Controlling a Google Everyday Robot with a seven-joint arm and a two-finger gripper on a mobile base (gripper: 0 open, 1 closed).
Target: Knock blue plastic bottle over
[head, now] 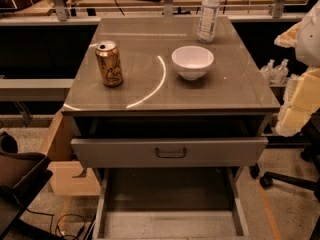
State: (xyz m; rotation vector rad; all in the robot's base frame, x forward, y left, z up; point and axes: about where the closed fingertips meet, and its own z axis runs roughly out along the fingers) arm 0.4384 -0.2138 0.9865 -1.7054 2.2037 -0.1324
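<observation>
Pincer [299,101]: a pale, cream-coloured blocky shape at the right edge of the view. It is beside the desk's right side, off the top and well apart from the target. It is spread wide.
Small bottles [274,71]: two tiny clear ones with white caps, just past the desk's right edge and near the pincer. They are not the target.
Blue plastic bottle [208,15]: upright at the far right of the desk [150,96], close to the back edge, with a white cap and a pale label.
White bowl [192,61]: nearer the camera than the bottle, and apart from it.
Gold can [109,63]: upright on the left side, well apart from both.
Stage: by my reading the approach is barely begun, since the bottle stands untouched.
Risk, low strike: a push near the base would likely slide the bottle instead of tipping it.
Risk, direction: a shove away from the camera could send it off the back edge, and one toward the camera could drop it onto the bowl.
Risk, path: coming in low from the right could clip the desk's rim or the small bottles.
</observation>
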